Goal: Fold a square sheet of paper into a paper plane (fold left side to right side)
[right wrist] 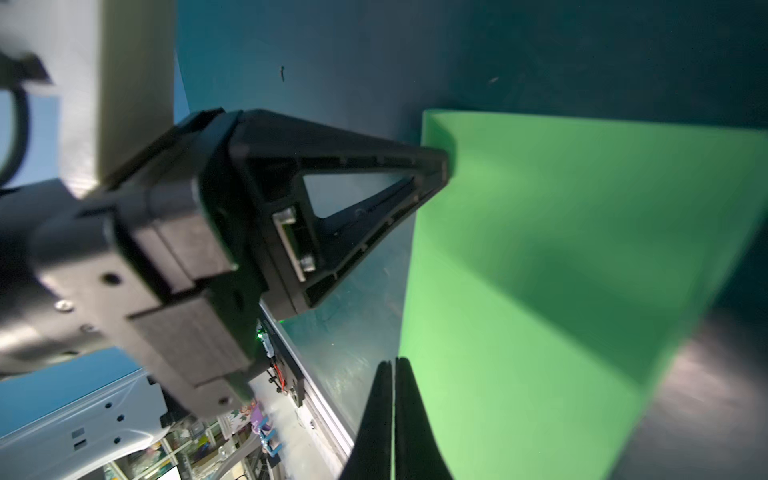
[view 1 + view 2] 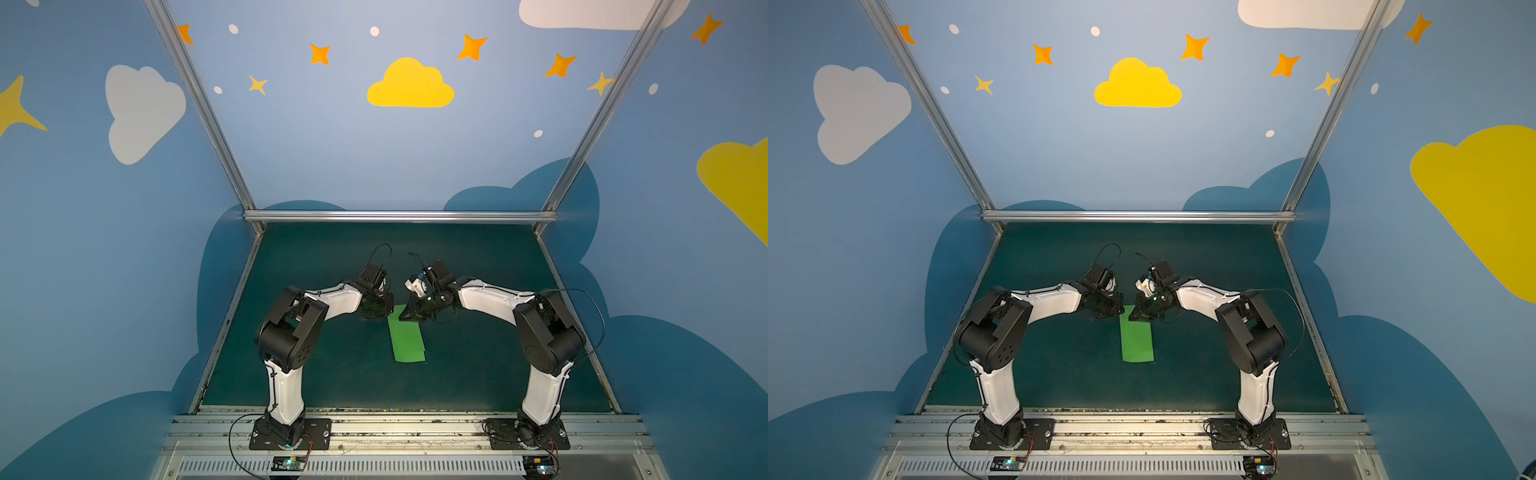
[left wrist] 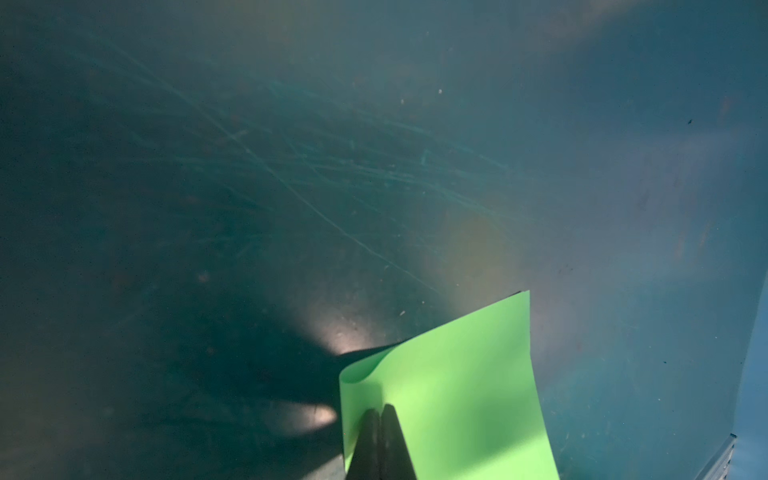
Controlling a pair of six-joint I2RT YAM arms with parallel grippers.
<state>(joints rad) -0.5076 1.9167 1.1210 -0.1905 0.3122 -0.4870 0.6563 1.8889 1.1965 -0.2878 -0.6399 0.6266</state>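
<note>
The square sheet of paper lies on the mat as a bright green narrow rectangle, folded double. Its left long side is a loose, rounded fold, seen in the left wrist view. My left gripper is shut, its tips resting on the far left corner by that fold; the right wrist view shows it there. My right gripper is shut too, tips on the sheet's left long side. A thin green line shows between its fingers. No paper plane is in view.
The dark teal mat covers the table, scratched near the paper. Blue walls with aluminium rails close the back and both sides. The two arm bases stand on the front rail.
</note>
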